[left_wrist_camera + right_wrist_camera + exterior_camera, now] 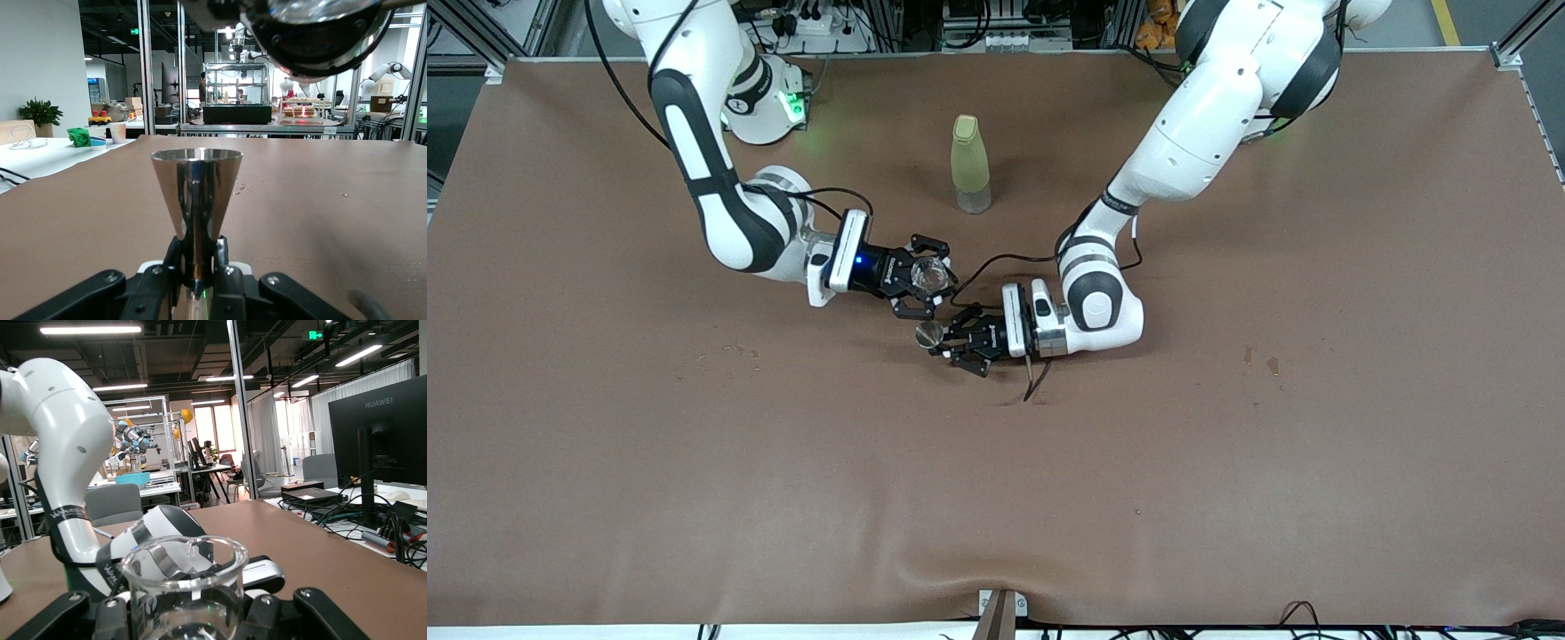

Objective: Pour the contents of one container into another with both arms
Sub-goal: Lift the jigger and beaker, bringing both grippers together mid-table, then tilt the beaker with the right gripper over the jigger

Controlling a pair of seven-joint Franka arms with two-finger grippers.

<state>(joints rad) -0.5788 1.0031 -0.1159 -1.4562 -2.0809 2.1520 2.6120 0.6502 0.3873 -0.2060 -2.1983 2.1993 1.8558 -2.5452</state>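
Note:
My right gripper (930, 278) is shut on a clear glass beaker (930, 275), which stands upright between its fingers (183, 590) above the table's middle. My left gripper (935, 339) is shut on the waist of a shiny steel jigger (927, 334), a double cone held upright (196, 195). In the front view the jigger sits just below the beaker, close beside it. In the left wrist view the right gripper (313, 33) with the beaker hangs above the jigger. Whether either vessel holds liquid I cannot tell.
A pale green bottle (970, 164) with a cap stands upright, farther from the front camera than both grippers. A loose black cable (1036, 380) dangles from the left wrist to the brown table cover (996, 489). Small stains (1258, 358) mark the cover toward the left arm's end.

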